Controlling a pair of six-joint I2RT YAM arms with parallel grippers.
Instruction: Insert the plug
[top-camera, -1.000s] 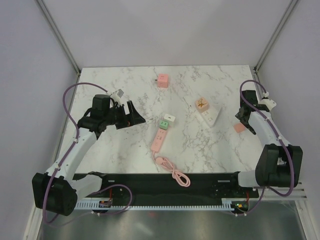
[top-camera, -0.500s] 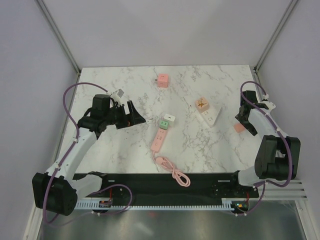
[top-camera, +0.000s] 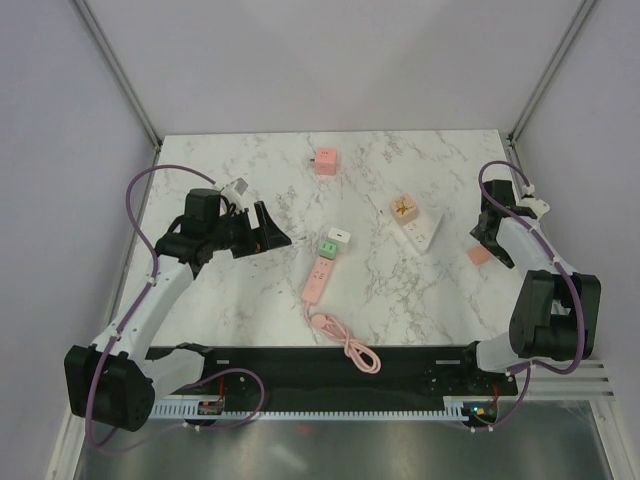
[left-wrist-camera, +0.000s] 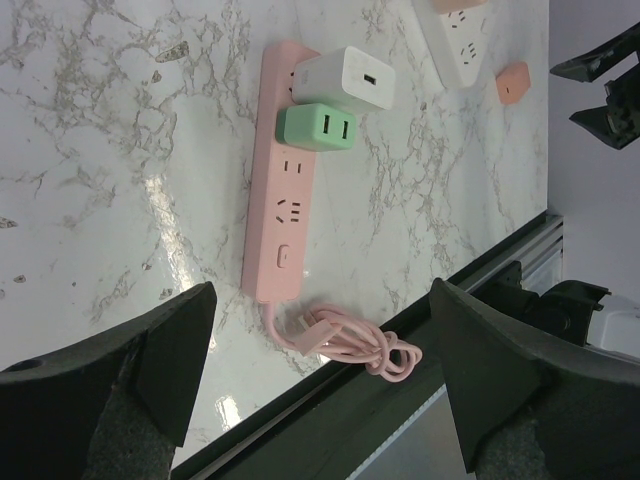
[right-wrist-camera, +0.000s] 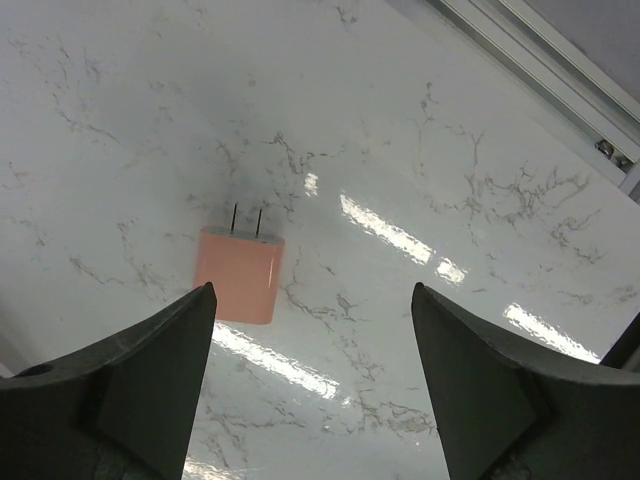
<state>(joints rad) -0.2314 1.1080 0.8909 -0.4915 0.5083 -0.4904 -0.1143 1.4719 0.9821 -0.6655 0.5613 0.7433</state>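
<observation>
Right gripper (right-wrist-camera: 310, 292) jaws gape wide and empty above the salmon-pink square plastic plug (right-wrist-camera: 237, 273), which lies flat on the white marble tabletop (right-wrist-camera: 480, 150). Only the right wrist view shows its two prongs. Left gripper (left-wrist-camera: 320, 300), equally wide and empty, hovers near the long pink plastic power strip (left-wrist-camera: 282, 215), forearm reaching forward.

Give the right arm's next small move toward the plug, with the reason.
Probably shift the open right gripper sideways until the orange plug sits centred: it lies flat on the table, unheld, off-centre toward one jaw.
</observation>
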